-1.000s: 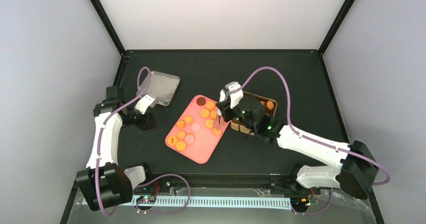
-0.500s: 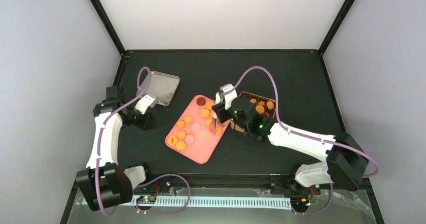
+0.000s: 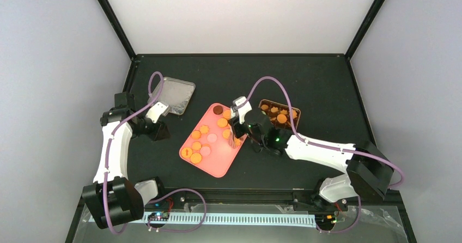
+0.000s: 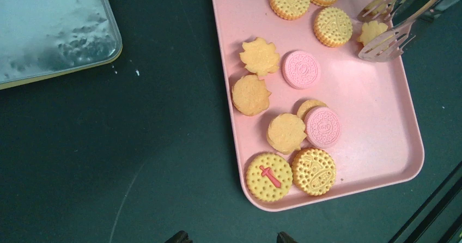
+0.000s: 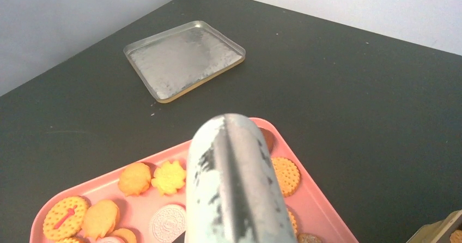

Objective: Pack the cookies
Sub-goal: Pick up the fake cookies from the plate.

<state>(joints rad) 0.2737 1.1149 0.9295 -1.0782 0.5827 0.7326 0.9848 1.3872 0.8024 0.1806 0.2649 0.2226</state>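
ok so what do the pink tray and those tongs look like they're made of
The pink tray: probably plastic, matte, one even colour with a softly rounded raised rim. The tongs: apparently metal, silvery and shiny, with thin slotted tips that catch the light.

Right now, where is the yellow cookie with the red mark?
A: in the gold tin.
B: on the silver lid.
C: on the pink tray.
C: the marked cookie lies flat in a corner of the pink tray, beside another yellow cookie.

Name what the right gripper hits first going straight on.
Likely the leaf-shaped cookie on the pink tray: the right gripper aims its tongs down at it, though the gap is unclear.
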